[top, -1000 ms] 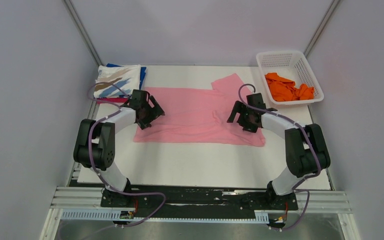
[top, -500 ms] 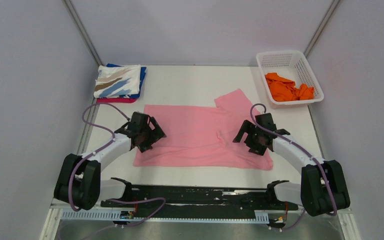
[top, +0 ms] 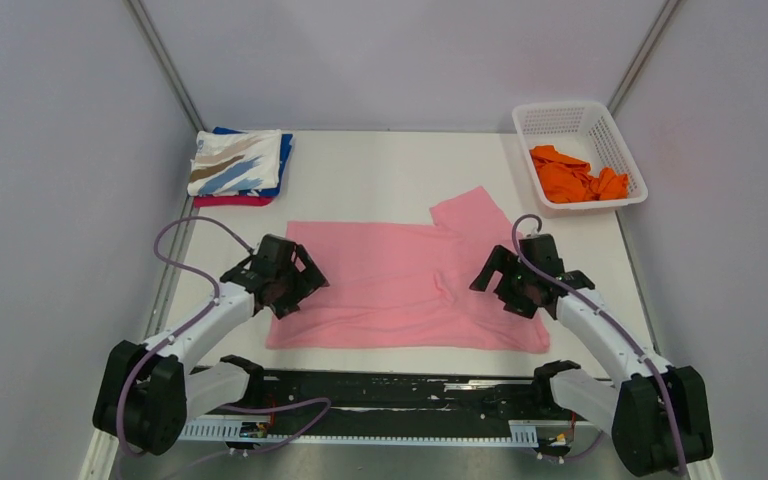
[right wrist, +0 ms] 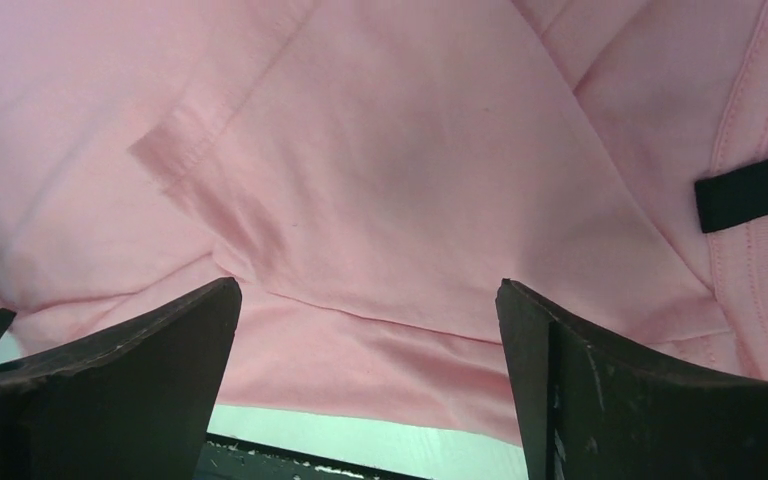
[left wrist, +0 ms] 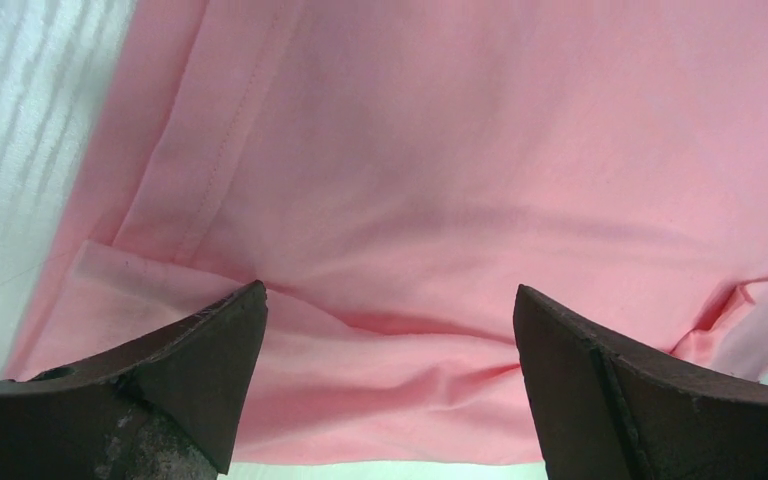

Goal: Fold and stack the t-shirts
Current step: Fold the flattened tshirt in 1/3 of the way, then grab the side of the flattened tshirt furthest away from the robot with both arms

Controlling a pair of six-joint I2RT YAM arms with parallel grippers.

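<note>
A light pink t-shirt (top: 390, 285) lies spread flat on the white table, one sleeve (top: 470, 210) sticking out at the back right. My left gripper (top: 285, 290) is open over the shirt's left end, its jaws wide apart with pink cloth (left wrist: 440, 150) beneath them. My right gripper (top: 522, 290) is open over the shirt's right end, above pink cloth (right wrist: 380, 150) near the collar with its black label (right wrist: 745, 193). A folded stack, white streaked shirt (top: 235, 160) on top of blue and magenta ones, sits at the back left. An orange shirt (top: 572, 175) lies crumpled in the basket.
The white lattice basket (top: 570, 110) stands at the back right corner. The table's near edge and the black arm rail (top: 390, 385) lie just in front of the pink shirt's front hem. Grey walls close in both sides.
Both arms have drawn back toward the near edge, and the pink shirt has slid with them toward the front of the table. Both grippers stay open.
</note>
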